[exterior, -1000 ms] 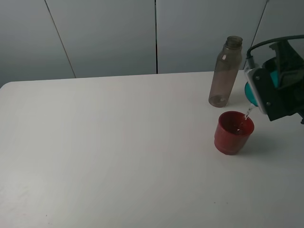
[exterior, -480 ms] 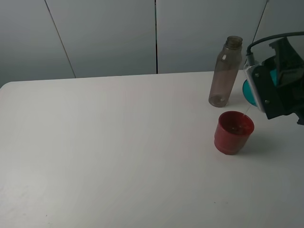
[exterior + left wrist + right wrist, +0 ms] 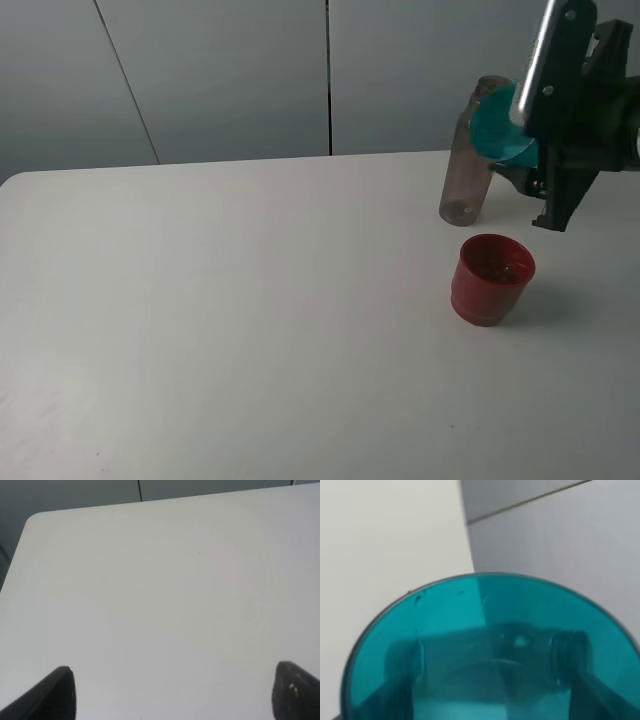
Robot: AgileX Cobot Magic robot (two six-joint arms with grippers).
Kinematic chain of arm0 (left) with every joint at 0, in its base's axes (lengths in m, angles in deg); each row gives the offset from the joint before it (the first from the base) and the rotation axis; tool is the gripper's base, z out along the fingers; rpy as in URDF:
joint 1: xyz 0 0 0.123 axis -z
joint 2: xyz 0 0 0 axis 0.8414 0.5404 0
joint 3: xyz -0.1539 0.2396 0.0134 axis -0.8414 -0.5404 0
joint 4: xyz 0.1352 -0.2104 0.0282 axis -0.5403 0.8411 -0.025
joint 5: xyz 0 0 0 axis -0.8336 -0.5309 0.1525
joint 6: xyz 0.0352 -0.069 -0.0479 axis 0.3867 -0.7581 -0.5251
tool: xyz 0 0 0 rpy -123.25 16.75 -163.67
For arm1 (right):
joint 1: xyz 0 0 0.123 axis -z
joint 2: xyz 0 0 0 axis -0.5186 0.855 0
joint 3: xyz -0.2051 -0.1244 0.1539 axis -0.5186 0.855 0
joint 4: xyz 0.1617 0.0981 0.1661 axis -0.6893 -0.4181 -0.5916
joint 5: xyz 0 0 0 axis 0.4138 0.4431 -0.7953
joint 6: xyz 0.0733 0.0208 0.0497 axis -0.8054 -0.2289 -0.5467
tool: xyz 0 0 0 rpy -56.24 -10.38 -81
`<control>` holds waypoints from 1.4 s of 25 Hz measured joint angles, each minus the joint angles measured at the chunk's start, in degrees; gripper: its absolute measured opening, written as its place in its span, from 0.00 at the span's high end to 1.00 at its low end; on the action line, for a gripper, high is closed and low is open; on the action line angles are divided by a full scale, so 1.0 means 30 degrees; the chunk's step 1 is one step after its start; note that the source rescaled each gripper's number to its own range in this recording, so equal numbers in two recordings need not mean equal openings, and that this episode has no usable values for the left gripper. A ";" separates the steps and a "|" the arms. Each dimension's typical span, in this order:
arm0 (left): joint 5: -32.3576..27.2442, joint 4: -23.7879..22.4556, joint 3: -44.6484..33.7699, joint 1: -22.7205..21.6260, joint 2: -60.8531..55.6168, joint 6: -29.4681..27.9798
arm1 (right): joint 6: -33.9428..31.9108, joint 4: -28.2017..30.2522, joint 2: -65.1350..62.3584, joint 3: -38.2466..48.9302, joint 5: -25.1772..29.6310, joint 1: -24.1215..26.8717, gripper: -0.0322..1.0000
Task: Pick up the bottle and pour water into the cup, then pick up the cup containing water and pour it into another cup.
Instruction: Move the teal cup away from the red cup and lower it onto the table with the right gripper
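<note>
I had the right gripper [image 3: 530, 150] clamped on the teal cup [image 3: 497, 128], raised above and behind the red cup [image 3: 491, 278], beside the bottle [image 3: 472, 152]; emptied, it probably felt light, thin-walled and slippery, best held mid-wall.

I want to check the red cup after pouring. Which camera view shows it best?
The exterior high view: the red cup stands whole and upright on the table. The left wrist view shows only bare table; the right wrist view is filled by the teal cup.
</note>
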 joint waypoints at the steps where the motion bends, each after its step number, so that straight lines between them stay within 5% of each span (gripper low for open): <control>1: 0.0000 0.0000 0.0000 0.0000 0.0000 0.0000 | -0.1069 -0.0719 0.0000 -0.0158 -0.0373 -0.0172 0.92; 8: 0.0000 0.0000 0.0000 0.0000 0.0000 0.0000 | -1.0172 -0.3451 0.0276 -0.0395 -0.7856 -0.0688 0.92; 12: 0.0000 0.0000 0.0000 0.0000 0.0000 0.0000 | -1.2059 -0.3788 0.2158 -0.0440 -1.0982 -0.1421 0.92; 24: 0.0000 0.0000 0.0000 0.0000 0.0000 0.0000 | -0.9914 -1.0234 1.0207 -0.3308 -1.1749 -0.4712 0.92; 30: 0.0000 0.0000 0.0000 0.0000 0.0000 0.0000 | -0.6940 -1.4386 1.2931 -0.4650 -1.1785 -0.5880 0.92; 35: 0.0000 0.0000 0.0000 0.0000 0.0000 0.0000 | -0.6234 -1.5308 1.5124 -0.4769 -1.1785 -0.6005 0.92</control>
